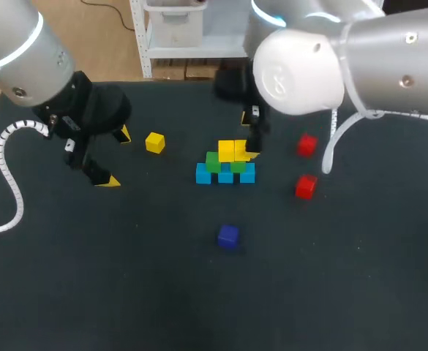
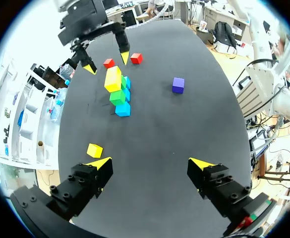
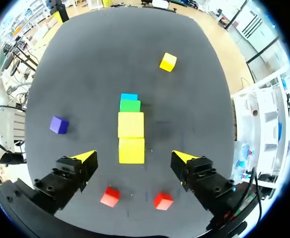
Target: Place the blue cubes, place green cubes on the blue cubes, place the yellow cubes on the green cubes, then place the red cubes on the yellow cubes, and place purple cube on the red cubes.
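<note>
A row of three blue cubes (image 1: 225, 175) carries two green cubes (image 1: 214, 162) with two yellow cubes (image 1: 226, 151) on top. My right gripper (image 3: 135, 157) hangs open above this stack. The nearer yellow cube (image 3: 131, 150) lies below its fingers without touching them. A loose yellow cube (image 1: 154, 142) sits left of the stack, just beside my open, empty left gripper (image 2: 150, 163). Two red cubes (image 1: 306, 145) (image 1: 305, 186) lie to the right. The purple cube (image 1: 228, 235) rests in front of the stack.
The black table (image 1: 126, 278) runs wide and bare in front of the purple cube. My left arm's white cable (image 1: 5, 175) hangs over the table's left side.
</note>
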You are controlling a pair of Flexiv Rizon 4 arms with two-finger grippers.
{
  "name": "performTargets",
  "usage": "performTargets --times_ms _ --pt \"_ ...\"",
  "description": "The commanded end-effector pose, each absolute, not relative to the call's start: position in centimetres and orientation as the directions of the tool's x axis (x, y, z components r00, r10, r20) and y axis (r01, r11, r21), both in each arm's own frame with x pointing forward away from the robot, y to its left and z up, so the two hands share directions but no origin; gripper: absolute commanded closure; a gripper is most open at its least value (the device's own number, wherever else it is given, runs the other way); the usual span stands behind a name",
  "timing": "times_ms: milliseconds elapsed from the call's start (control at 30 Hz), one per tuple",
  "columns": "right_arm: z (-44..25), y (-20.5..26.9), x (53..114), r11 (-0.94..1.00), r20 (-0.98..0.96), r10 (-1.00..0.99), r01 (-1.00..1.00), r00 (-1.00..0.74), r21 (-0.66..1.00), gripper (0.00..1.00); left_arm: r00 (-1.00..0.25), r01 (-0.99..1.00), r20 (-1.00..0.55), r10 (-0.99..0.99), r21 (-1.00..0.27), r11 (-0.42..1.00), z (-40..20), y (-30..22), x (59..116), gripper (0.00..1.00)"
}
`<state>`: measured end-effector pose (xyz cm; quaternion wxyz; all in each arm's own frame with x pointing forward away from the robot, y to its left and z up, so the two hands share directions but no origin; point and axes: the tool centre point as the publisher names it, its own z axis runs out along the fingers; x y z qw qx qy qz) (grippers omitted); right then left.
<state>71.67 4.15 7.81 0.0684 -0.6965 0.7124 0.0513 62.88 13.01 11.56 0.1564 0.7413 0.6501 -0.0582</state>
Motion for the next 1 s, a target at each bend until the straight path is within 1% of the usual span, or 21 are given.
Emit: performTargets --times_ms 33,133,167,200,267,300,1000 --pt "9.1 2.5 71.0 0.033 -0.181 -0.983 -0.999 -0.026 -0.034 0.00 0.151 0.982 -0.292 0.944 0.157 -0.108 11.5 13.1 62.9 0.00" --pt "9.6 1.5 71.1 0.054 -0.186 -0.982 -0.998 -0.045 -0.045 0.00 0.151 0.982 -0.292 0.944 0.157 -0.108 11.5 13.1 62.9 0.00" --pt "9.6 1.3 71.2 0.057 -0.186 -0.981 -0.997 -0.047 -0.048 0.06 0.151 0.982 -0.292 0.944 0.157 -0.108 11.5 13.1 62.9 0.00" --pt "9.6 1.1 71.3 0.059 -0.186 -0.981 -0.997 -0.048 -0.051 0.40 0.151 0.982 -0.292 0.944 0.157 -0.108 11.5 13.1 62.9 0.00" --pt "9.4 0.7 71.5 0.064 -0.191 -0.980 -0.996 -0.053 -0.054 0.82 0.151 0.982 -0.292 0.944 0.157 -0.108 11.5 13.1 62.9 0.00" --pt "9.4 0.6 71.6 0.065 -0.192 -0.980 -0.996 -0.054 -0.055 1.00 0.151 0.982 -0.292 0.944 0.157 -0.108 11.5 13.1 62.9 0.00" --pt "6.2 1.4 72.0 0.029 -0.217 -0.976 -0.999 -0.023 -0.024 1.00 0.151 0.982 -0.292 0.944 0.157 -0.108 11.5 13.1 62.9 0.00"
